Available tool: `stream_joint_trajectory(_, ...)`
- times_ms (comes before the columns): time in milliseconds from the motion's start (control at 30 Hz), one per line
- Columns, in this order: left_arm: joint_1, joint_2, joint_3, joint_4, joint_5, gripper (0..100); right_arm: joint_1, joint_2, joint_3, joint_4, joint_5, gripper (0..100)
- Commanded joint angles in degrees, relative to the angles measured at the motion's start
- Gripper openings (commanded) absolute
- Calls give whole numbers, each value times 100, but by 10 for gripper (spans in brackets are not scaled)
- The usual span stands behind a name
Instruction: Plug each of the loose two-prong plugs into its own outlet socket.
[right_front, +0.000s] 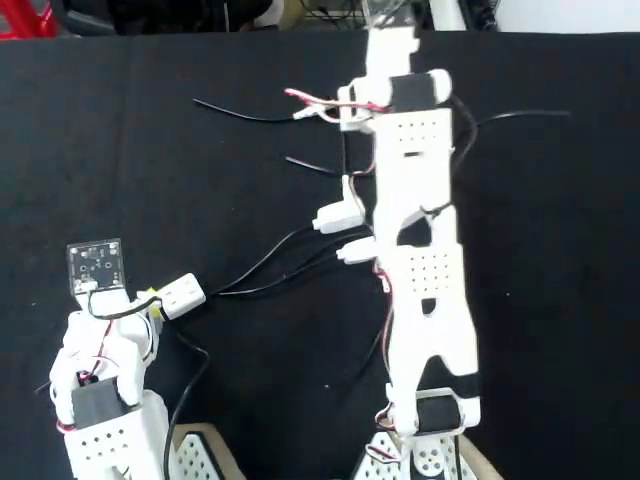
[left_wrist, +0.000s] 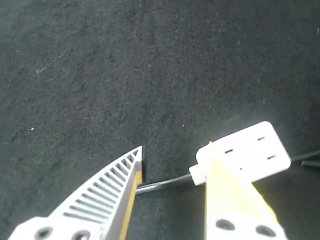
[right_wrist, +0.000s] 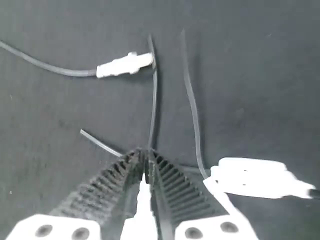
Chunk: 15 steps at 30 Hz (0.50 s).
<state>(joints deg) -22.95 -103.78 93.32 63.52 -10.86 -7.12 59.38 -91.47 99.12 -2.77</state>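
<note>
Left gripper (left_wrist: 172, 159) is sitting at the table's (right_front: 200, 180) 8 o'clock corner, jaws part open and gripping nothing. One finger (left_wrist: 235, 200) is lying over the white outlet socket (left_wrist: 252, 150), which is resting flat with its slots facing up, at 3 o'clock of the gripper in the high view. The socket cable (left_wrist: 160, 185) is crossing between the fingers.

Right arm (right_front: 420, 250) is stretching toward 12 o'clock, right of table centre. Right gripper (right_wrist: 148, 159) is shut on nothing above the table, a black lead (right_wrist: 154, 100) lying straight ahead of the tips. A small white plug (right_wrist: 125, 65) is lying ahead of the tips, apart from them. A white connector block (right_wrist: 255, 177) is lying just beside one finger.

Mid-table, at the arm's 9 o'clock edge, the upper connector (right_front: 338, 215) and lower connector (right_front: 358, 250) are lying near each other, cables trailing toward 8 o'clock
</note>
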Motion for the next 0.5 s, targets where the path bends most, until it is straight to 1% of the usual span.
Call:
stream_joint_trajectory(0, -66, -70, -251, -149, 369, 199, 264, -1068, 866, 255, 26, 12)
stream_joint_trajectory(67, -31, -70, -251, -149, 360, 199, 325, -1798, 2158, 255, 35, 12)
stream_joint_trajectory(133, -66, -70, -251, -132, 378, 199, 334, -2800, 3802, 220, 88, 12)
stream_joint_trajectory(267, -40, -70, -251, -105, 396, 198, 141, -5103, 6782, 53, 826, 12)
stream_joint_trajectory(367, -66, -70, -470, -88, 396, 198, 123, -6923, 8585, -484, 1204, 12)
stream_joint_trajectory(467, -75, -70, -1059, 9, 413, 198, 123, -8602, 10167, -958, 1618, 13)
